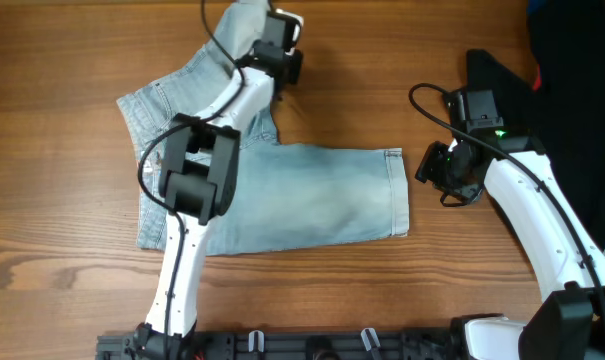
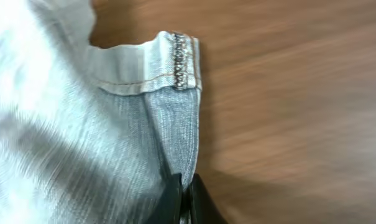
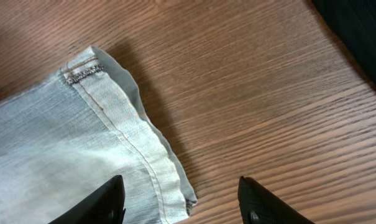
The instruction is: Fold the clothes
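The pale light-blue denim shorts (image 1: pixel 312 195) lie on the wooden table, one leg stretched right to a hemmed cuff (image 1: pixel 394 190). My left gripper (image 1: pixel 267 35) is shut on the other leg's hem and holds it at the far middle. In the left wrist view the fingers (image 2: pixel 186 199) pinch the denim edge (image 2: pixel 169 118) below the stitched hem. My right gripper (image 1: pixel 434 170) is open just right of the flat leg's cuff. In the right wrist view its fingers (image 3: pixel 181 202) straddle the cuff's corner (image 3: pixel 144 155) without holding it.
A large black fabric garment (image 1: pixel 572 70) lies at the right edge of the table, also showing in the right wrist view (image 3: pixel 358 31). Bare wood (image 1: pixel 62 60) surrounds the shorts. The black arm rail (image 1: pixel 312 345) runs along the near edge.
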Available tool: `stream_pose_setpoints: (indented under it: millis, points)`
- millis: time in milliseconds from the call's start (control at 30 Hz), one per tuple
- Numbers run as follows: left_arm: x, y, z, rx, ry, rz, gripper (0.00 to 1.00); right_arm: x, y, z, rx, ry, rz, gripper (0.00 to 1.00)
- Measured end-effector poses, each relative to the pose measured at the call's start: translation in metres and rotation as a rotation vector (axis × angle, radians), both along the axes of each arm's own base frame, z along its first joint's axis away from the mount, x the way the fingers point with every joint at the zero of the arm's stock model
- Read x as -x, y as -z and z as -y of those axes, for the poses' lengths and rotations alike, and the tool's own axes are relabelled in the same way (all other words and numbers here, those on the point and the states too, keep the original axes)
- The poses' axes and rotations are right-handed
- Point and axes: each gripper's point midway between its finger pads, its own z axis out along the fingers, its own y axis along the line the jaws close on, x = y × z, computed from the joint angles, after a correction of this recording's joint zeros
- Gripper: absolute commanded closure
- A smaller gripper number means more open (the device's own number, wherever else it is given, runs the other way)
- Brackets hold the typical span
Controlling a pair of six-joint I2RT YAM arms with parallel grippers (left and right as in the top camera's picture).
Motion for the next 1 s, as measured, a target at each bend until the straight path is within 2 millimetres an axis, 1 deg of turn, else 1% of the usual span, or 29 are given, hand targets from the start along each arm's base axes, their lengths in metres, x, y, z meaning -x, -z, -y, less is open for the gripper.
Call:
stream_pose_setpoints:
  millis: [33, 67, 100, 167, 200, 233, 300, 400, 433, 467, 533, 567, 633, 667, 767, 833, 867, 933, 967, 1000]
  points:
    - [0.009, 0.0, 0.022, 0.021, 0.05, -0.013, 0.96, -0.001, 0.0, 0.0, -0.001, 0.0, 0.002, 0.41]
    - [0.021, -0.001, 0.047, 0.04, 0.108, -0.033, 0.96, -0.001, 0.0, 0.0, -0.001, 0.0, 0.002, 0.41]
    - [0.035, 0.0, 0.068, 0.047, 0.154, -0.061, 0.96, -0.001, 0.0, 0.0, 0.0, 0.0, 0.003, 0.41]
    - [0.076, 0.001, 0.109, 0.043, 0.254, -0.148, 0.96, -0.001, 0.0, 0.0, 0.0, 0.0, 0.003, 0.41]
    - [0.092, 0.001, 0.122, 0.036, 0.286, -0.177, 0.96, -0.001, 0.0, 0.0, 0.0, 0.0, 0.003, 0.41]
    - [0.111, 0.002, 0.139, 0.033, 0.331, -0.21, 0.96, -0.001, 0.0, 0.0, 0.0, 0.0, 0.003, 0.42]
    - [0.137, 0.002, 0.163, 0.023, 0.389, -0.245, 0.96, 0.0, 0.0, 0.0, 0.0, 0.0, -0.001, 0.41]
    - [0.167, 0.003, 0.188, 0.005, 0.452, -0.275, 0.96, 0.002, 0.0, 0.0, 0.001, 0.0, -0.007, 0.41]
    - [0.175, 0.003, 0.193, -0.002, 0.467, -0.286, 0.96, 0.003, 0.001, 0.0, 0.001, 0.0, -0.012, 0.41]
    - [0.188, 0.003, 0.2, -0.014, 0.489, -0.302, 0.94, 0.004, 0.001, 0.001, 0.003, 0.0, -0.017, 0.41]
    - [0.208, 0.003, 0.212, -0.027, 0.527, -0.325, 0.83, 0.007, 0.001, 0.005, 0.026, 0.004, -0.03, 0.41]
    - [0.214, 0.004, 0.216, -0.028, 0.538, -0.336, 0.78, 0.007, 0.001, 0.006, 0.034, 0.005, -0.029, 0.41]
    - [0.222, 0.003, 0.217, -0.028, 0.549, -0.357, 0.69, 0.007, 0.001, 0.008, 0.042, 0.006, -0.028, 0.41]
    - [0.224, 0.002, 0.217, -0.02, 0.554, -0.369, 0.6, 0.007, 0.001, 0.009, 0.048, 0.007, -0.027, 0.41]
    - [0.225, -0.002, 0.213, -0.03, 0.548, -0.372, 0.51, 0.005, 0.001, 0.009, 0.048, 0.008, -0.021, 0.41]
    - [0.217, -0.013, 0.203, -0.035, 0.52, -0.359, 0.5, 0.005, 0.001, 0.012, 0.048, 0.02, -0.021, 0.41]
    - [0.211, -0.023, 0.194, -0.03, 0.494, -0.356, 0.47, 0.004, 0.001, 0.015, 0.047, 0.027, -0.017, 0.41]
    - [0.191, -0.053, 0.166, 0.007, 0.409, -0.339, 0.28, -0.002, 0.0, 0.023, 0.039, 0.041, 0.005, 0.4]
    - [0.176, -0.077, 0.139, 0.039, 0.33, -0.33, 0.12, -0.006, -0.001, 0.027, 0.026, 0.043, 0.02, 0.41]
    - [0.161, -0.103, 0.11, 0.07, 0.252, -0.311, 0.05, -0.009, -0.002, 0.03, 0.001, 0.03, 0.034, 0.41]
